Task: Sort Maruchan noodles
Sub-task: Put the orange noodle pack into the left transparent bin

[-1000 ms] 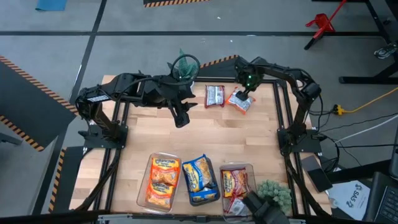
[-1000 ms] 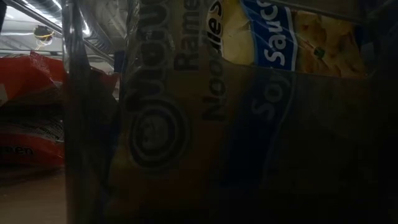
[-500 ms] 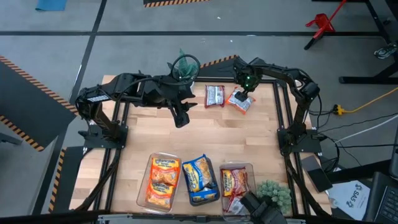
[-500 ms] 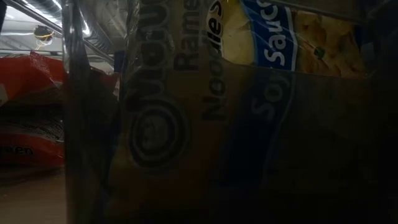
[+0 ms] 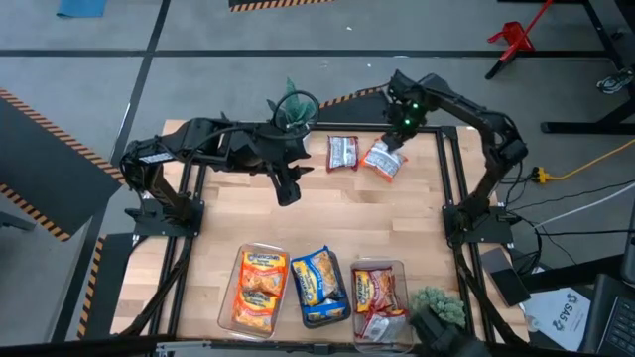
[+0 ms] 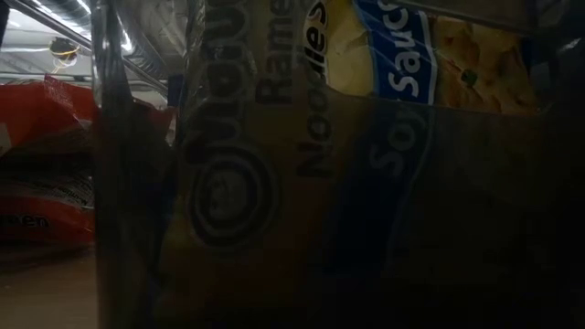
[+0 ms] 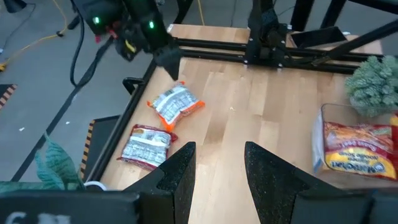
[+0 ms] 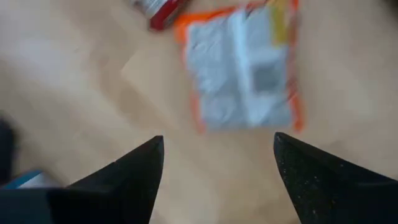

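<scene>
Two loose Maruchan packets lie flat on the wooden table near its far edge: an orange-edged one (image 5: 382,161), silver back up (image 8: 245,74), and a red-and-silver one (image 5: 342,152) to its left. My right gripper (image 5: 397,139) hangs open just above the orange-edged packet, its fingers (image 8: 134,171) wide apart and touching nothing. My left gripper (image 5: 288,188) hovers open over the table's middle (image 7: 217,158), with nothing between its fingers. It faces both packets (image 7: 176,104) (image 7: 148,145).
Three clear bins stand along the near edge. They hold orange packets (image 5: 260,288), blue-and-yellow packets (image 5: 319,286) and red packets (image 5: 377,297). A green plant (image 5: 437,307) sits at the near right and another (image 5: 294,104) at the far edge. The blue-and-yellow packet's bin (image 6: 366,164) fills the low view.
My right gripper has risen from just over the orange-edged packet and drawn a little toward the far edge, tipping as it went. The packet stays flat on the table where it was.
</scene>
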`<state>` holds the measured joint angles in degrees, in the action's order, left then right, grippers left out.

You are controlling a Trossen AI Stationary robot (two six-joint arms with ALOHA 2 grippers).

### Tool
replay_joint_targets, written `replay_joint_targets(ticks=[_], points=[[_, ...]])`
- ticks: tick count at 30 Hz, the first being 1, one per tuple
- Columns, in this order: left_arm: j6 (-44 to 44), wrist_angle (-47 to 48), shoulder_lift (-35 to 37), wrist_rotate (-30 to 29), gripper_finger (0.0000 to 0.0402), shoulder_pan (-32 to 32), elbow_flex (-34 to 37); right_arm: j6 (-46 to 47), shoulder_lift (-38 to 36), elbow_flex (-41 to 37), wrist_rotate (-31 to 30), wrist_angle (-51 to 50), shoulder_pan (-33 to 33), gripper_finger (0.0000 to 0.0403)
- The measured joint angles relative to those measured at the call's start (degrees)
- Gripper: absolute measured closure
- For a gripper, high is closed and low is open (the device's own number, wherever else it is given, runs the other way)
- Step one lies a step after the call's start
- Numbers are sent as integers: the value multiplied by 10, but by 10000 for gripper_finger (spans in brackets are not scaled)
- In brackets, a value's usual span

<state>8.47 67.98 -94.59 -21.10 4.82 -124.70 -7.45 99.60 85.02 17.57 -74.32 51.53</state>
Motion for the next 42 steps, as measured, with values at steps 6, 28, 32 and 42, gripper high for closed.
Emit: replay_joint_targets(ticks=[6, 28, 32, 42], points=[[-1, 8, 0, 25, 270, 8, 0, 70, -156, -154, 96, 24, -18, 114], [-17, -51, 0, 38, 270, -42, 6, 633, -351, -620, -162, 629, -76, 113], [-30, -102, -1, 110, 270, -80, 39, 639, -316, -620, -154, 685, -76, 113], [16, -465, 0, 327, 270, -207, 255, 656, -248, -620, -156, 723, -76, 113]])
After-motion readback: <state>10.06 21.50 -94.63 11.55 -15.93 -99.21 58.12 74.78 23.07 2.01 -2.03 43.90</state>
